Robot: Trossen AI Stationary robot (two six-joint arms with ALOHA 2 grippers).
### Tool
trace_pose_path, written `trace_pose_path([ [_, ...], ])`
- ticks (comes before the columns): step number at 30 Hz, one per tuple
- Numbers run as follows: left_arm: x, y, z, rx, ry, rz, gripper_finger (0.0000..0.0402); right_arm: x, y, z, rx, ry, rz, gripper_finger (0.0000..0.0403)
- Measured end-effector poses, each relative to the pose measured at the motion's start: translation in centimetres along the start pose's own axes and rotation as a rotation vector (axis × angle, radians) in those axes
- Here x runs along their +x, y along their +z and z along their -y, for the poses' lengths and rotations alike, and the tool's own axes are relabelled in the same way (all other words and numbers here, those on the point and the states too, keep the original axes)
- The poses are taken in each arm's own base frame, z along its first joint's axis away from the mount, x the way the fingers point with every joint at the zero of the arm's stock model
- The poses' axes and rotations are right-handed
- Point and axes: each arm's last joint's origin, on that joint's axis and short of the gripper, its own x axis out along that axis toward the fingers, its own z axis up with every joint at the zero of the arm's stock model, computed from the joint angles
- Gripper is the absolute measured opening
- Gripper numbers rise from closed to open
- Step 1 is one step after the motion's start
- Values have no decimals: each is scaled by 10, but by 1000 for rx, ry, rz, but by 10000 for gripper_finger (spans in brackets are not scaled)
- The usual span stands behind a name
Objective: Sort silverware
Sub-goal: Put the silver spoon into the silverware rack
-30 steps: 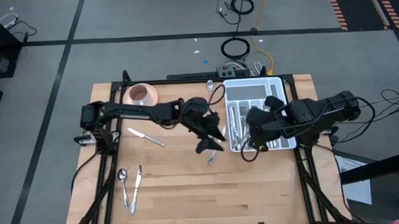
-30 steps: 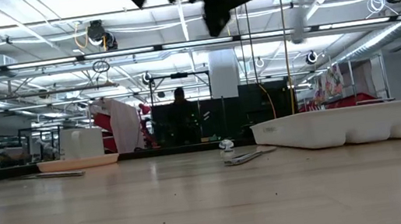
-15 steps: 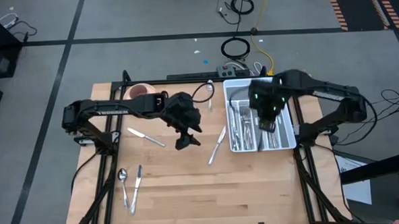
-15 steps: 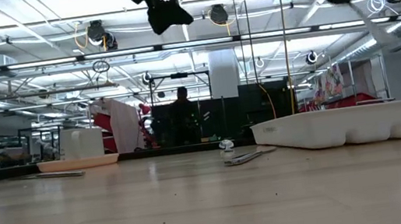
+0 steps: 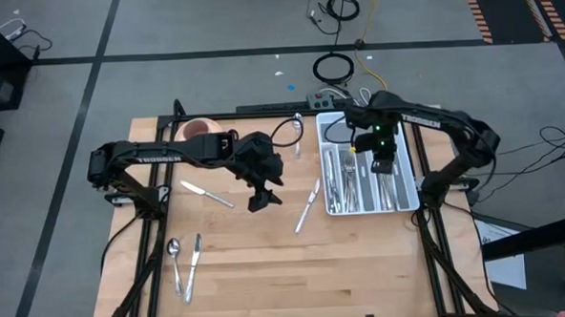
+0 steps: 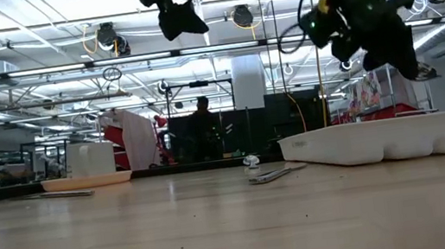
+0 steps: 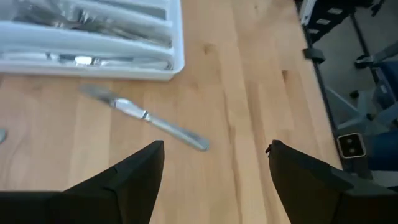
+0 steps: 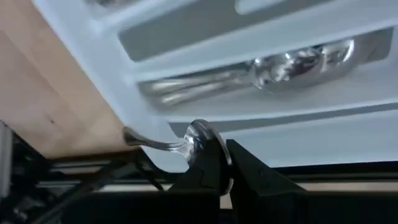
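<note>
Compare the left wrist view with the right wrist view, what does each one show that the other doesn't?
Only the left wrist view: a slim silver table knife lying loose on the wooden table beside the tray, and the left hand open and empty above it.

Only the right wrist view: the right hand shut on a shiny silver spoon over the tray, and more spoons lying in a compartment.

Both: the white compartmented plastic tray holding silverware, and the light wooden tabletop.
</note>
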Motion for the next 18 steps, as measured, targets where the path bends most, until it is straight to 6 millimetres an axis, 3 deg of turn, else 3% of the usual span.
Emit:
trace_pose_path([
  [18, 0, 0, -1, -23, 48, -1, 288, 0, 8, 45, -8, -27, 194, 0],
])
